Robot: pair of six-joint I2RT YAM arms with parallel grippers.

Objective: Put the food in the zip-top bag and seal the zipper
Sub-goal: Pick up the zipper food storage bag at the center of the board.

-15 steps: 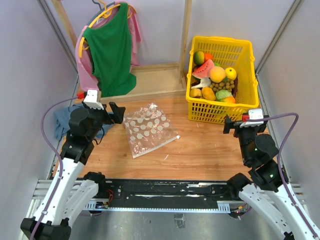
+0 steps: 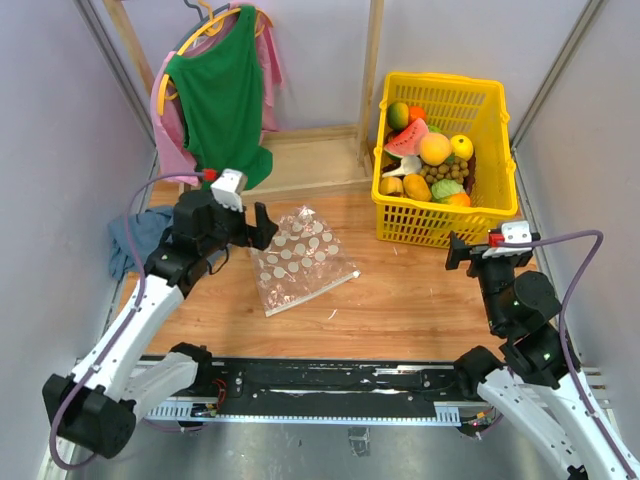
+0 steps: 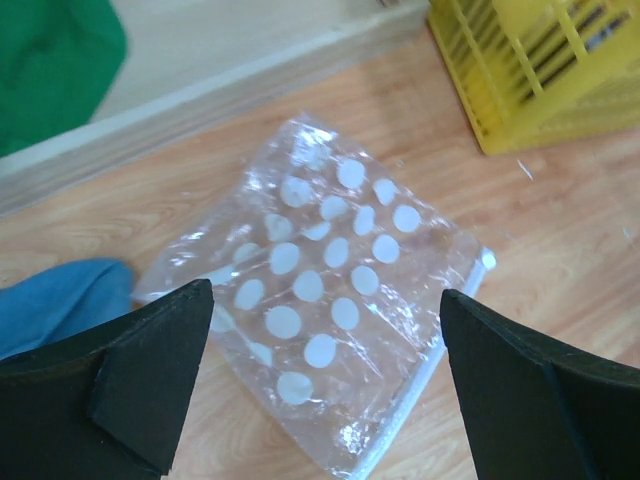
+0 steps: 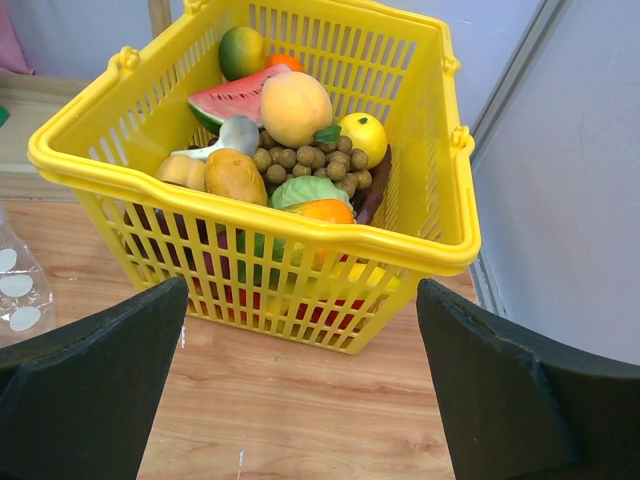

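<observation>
Approach step: left end effector w/ jaws apart over zip-top bag, flat on worktop; right end effector apart too, facing food in basket. Nxt: grip bag's mouth edge

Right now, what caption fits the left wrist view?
Open left tool hovers over the polka-dot zip-top bag lying on the wooden table, yellow basket beyond.

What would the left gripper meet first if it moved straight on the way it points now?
Most likely the wooden rack beyond the dotted plastic bag; nothing shows between, though depth is unclear.
</observation>
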